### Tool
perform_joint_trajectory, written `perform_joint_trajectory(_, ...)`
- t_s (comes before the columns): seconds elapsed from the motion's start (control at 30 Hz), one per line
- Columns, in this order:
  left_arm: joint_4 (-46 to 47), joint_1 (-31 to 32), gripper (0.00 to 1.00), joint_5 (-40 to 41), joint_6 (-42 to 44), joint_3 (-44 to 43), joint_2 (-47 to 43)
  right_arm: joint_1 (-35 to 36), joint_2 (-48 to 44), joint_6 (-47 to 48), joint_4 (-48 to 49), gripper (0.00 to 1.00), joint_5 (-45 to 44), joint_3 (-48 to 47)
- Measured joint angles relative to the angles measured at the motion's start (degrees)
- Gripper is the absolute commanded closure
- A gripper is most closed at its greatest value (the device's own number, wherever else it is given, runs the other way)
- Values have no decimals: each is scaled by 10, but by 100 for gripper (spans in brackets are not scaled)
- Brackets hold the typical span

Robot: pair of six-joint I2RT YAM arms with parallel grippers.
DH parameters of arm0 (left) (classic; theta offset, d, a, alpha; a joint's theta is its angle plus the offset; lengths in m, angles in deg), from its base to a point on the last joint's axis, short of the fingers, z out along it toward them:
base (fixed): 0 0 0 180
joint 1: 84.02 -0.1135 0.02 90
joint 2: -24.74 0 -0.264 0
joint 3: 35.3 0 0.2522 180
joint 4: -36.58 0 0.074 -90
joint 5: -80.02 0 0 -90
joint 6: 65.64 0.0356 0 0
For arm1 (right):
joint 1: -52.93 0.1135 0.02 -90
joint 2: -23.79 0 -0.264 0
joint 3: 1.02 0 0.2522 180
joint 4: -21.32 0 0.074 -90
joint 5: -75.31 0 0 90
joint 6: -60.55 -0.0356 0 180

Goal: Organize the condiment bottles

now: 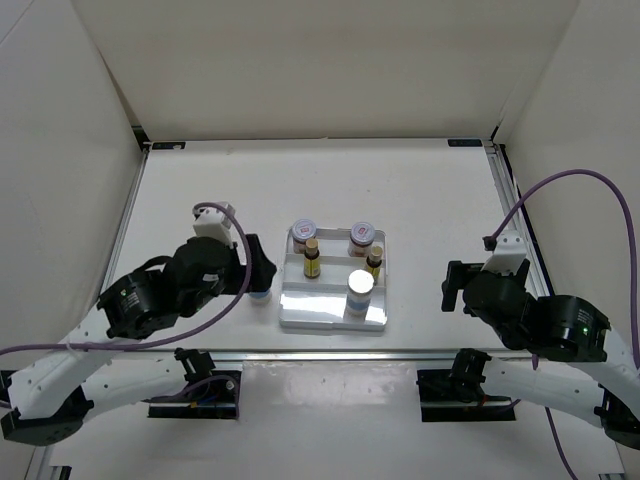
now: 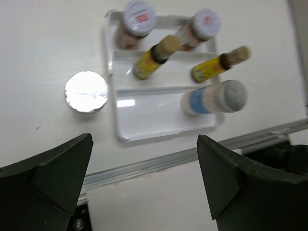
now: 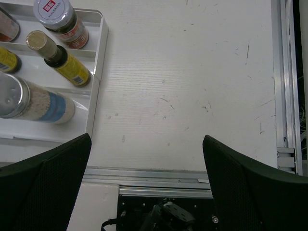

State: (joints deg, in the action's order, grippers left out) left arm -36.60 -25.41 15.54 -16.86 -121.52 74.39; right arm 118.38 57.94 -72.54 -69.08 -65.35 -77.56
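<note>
Five condiment bottles stand in the white ridged tray (image 1: 320, 315). Two brownish jars (image 1: 304, 232) (image 1: 362, 236) fill its back row. Two yellow bottles (image 1: 311, 260) (image 1: 374, 262) sit in the middle row, and a silver-topped cylinder (image 1: 360, 290) at front right. A second silver-topped cylinder (image 2: 86, 91) stands on the table just left of the tray (image 2: 149, 110). My left gripper (image 2: 144, 139) hovers over it, open and holding nothing. My right gripper (image 3: 147, 139) is open and holding nothing over bare table right of the tray (image 3: 48, 130).
An aluminium rail (image 1: 330, 352) runs along the table's near edge, with another rail (image 1: 505, 200) down the right side. White walls close in the back and both sides. The arm bases (image 1: 210, 390) sit below the near rail.
</note>
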Motion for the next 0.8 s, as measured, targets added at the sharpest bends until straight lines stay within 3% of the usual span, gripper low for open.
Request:
perform_joint_trajectory(0.2,-37,-47,0,24,-30,113,-9,0,0,2,2,1,0,0)
perform_joint_trajectory(0.4,-38,-83,0,49,-40,139,59,0,0,2,2,1,0,0)
perform_joint_trajectory(0.8,73,-164,0,35,5,203,101,0,0,2,2,1,0,0)
